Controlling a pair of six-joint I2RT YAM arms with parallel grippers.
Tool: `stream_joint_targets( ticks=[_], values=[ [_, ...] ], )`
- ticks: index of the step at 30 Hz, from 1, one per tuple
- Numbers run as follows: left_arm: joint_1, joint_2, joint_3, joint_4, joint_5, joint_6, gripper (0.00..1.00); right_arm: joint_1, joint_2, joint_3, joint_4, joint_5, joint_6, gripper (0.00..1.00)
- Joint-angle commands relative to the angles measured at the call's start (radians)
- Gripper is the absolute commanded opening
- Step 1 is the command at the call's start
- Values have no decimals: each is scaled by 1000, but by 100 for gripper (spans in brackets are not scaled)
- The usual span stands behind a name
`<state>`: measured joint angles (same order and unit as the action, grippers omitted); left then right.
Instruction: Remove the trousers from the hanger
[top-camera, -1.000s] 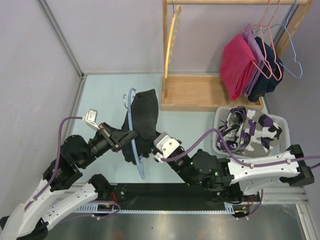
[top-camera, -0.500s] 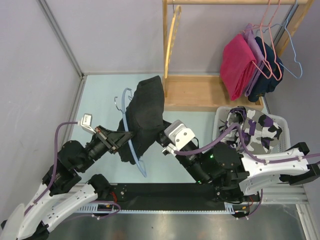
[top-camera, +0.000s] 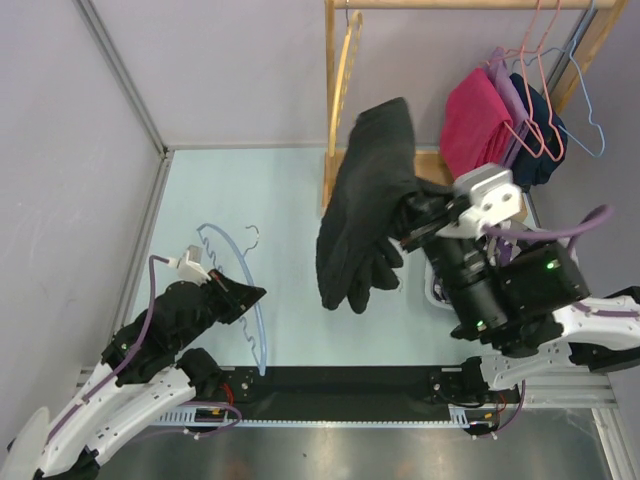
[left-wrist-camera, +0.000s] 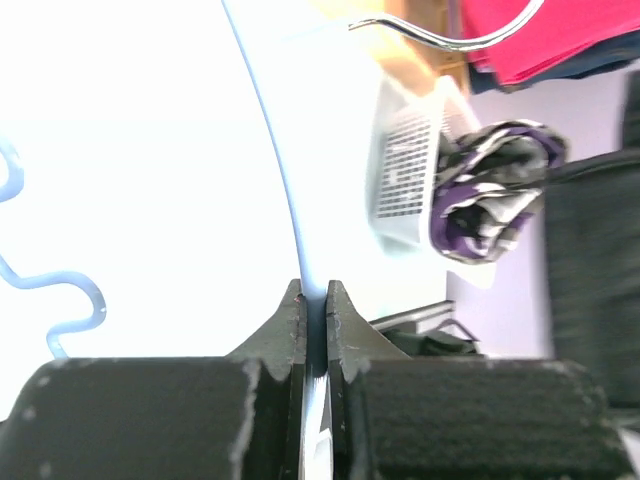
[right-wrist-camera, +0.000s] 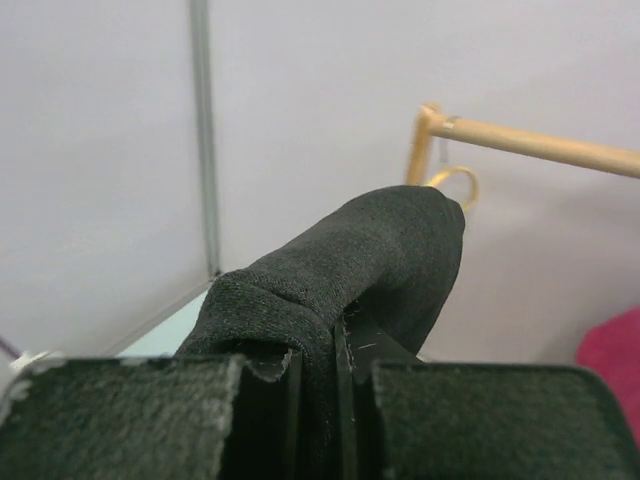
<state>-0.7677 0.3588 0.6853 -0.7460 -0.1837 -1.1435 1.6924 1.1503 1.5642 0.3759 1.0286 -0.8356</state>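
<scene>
On the far left, the left gripper (top-camera: 252, 292) is seen low over the table (top-camera: 200, 190), and its jaws are clenched on the hanger (top-camera: 259, 340). In the left wrist view the pale blue wire is pinched tight between the two fingers, no gap being left on either side. The hanger is held out across the table. Its wavy arm is turned to the left and its metal hook to the right, and its long bar is run back towards the near edge.

Over to the centre, and the trousers (top-camera: 365, 200) are found off the hanger and well apart from it. The black cloth is held aloft in a folded bundle in front of the left post of the wooden rack (top-camera: 335, 90), with the loose ends left dangling above the table.

The bundle is gripped at its right side by the right gripper (top-camera: 412, 215). In the right wrist view the jaws are closed on the trousers, dark fabric being bunched between the fingers and draped over the top of them.

On the right, a white basket (left-wrist-camera: 405, 165) with a patterned cloth (left-wrist-camera: 490, 180) heaped in it is picked out by the left wrist camera. In the top view most of it is hidden behind the right arm. At the far right, pink, purple and dark garments (top-camera: 475, 125) are hung from the rack on wire hangers.
</scene>
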Motion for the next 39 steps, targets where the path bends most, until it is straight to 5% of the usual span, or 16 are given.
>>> stream_joint_targets(
  ticks=[1, 9, 24, 28, 30, 39],
  values=[
    [7, -23, -1, -6, -36, 44, 0, -78, -72, 37, 57, 59, -13, 0],
    [7, -8, 0, 46, 7, 34, 0, -420, -101, 25, -190, 192, 99, 0],
    [7, 19, 8, 94, 44, 28, 0, -519, -182, -21, -509, 329, 429, 0],
    [7, 11, 0, 96, 58, 19, 0, -686, -175, 17, -819, 134, 825, 0],
    [7, 9, -1, 97, 58, 19, 0, -871, -187, 19, -935, 0, 939, 0],
    [7, -4, -3, 94, 69, 19, 0, -1550, -323, -177, -986, -711, 1283, 0]
  ],
)
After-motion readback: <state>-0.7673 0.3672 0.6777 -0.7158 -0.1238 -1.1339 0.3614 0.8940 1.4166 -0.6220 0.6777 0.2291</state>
